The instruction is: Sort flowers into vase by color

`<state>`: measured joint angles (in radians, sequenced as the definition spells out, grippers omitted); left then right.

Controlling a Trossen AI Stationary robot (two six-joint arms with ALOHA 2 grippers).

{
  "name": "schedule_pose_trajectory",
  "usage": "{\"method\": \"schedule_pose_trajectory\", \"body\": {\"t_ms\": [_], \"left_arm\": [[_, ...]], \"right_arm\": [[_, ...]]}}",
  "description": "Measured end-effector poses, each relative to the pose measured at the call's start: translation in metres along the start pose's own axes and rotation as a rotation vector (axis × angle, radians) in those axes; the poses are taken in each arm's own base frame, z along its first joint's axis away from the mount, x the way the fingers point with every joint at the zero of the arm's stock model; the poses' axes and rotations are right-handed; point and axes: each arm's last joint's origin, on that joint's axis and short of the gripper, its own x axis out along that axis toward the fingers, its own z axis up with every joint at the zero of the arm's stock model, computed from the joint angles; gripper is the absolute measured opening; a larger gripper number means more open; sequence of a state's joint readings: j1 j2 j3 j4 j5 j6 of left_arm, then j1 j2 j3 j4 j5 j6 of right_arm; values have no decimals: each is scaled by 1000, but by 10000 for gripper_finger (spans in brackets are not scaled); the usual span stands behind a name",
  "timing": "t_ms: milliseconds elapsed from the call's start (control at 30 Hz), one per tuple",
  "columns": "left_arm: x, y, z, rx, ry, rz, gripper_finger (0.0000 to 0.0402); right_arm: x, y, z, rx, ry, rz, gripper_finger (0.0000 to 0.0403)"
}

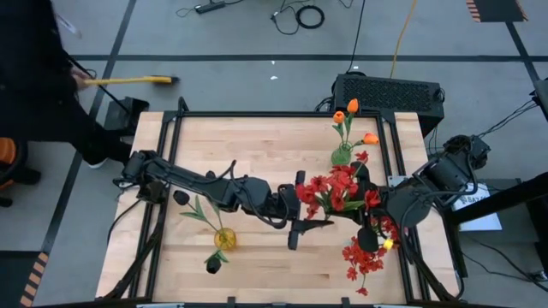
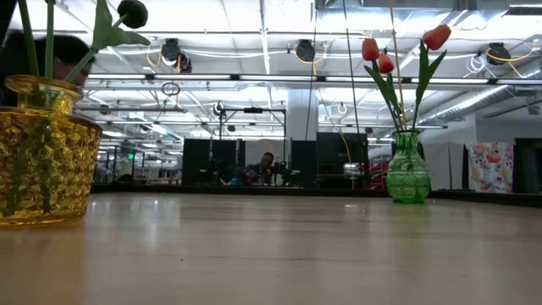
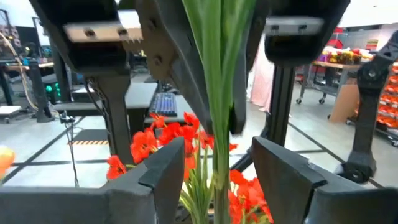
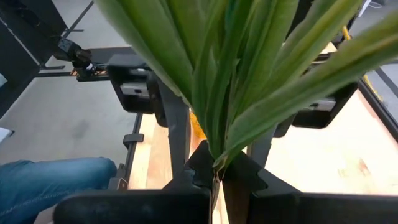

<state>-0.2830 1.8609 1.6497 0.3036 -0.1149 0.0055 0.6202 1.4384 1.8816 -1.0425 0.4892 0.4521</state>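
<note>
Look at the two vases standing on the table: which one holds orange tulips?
The green vase near the table's far edge, with orange tulips in it. The yellow vase, nearer the front, holds black blooms instead.

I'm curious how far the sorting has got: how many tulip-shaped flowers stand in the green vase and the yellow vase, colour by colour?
Orange tulips in the green vase: 3
Black tulips in the yellow vase: 3
Total: 6
</note>
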Motion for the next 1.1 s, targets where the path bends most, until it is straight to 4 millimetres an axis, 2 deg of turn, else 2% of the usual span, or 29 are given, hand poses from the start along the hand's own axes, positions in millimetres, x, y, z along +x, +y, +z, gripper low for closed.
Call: {"method": "schedule_pose_trajectory", "body": {"t_ms": [100,233,500,633,800,967,1100], "left_arm": [[0,3,1,1,-4,12,177],[0,5,1,1,-4,15,137],[0,6,-1,12,16,-35,14],[0,7,-2,12,31,-38,16],[0,7,-6,17,73,-40,17],[-2,5,-2,37,56,-66,17],[-2,1,4,57,-1,-103,17]], "right_arm": [[0,0,0,-2,3,-1,4],[0,-1,-2,-2,23,-5,4],[0,-1,-3,-7,30,-18,8],[0,-1,-3,-7,22,-19,44],[-6,-3,-4,-8,26,-15,127],[-31,-15,-7,41,21,-31,192],[-56,-28,-15,37,-8,-131,205]]}}
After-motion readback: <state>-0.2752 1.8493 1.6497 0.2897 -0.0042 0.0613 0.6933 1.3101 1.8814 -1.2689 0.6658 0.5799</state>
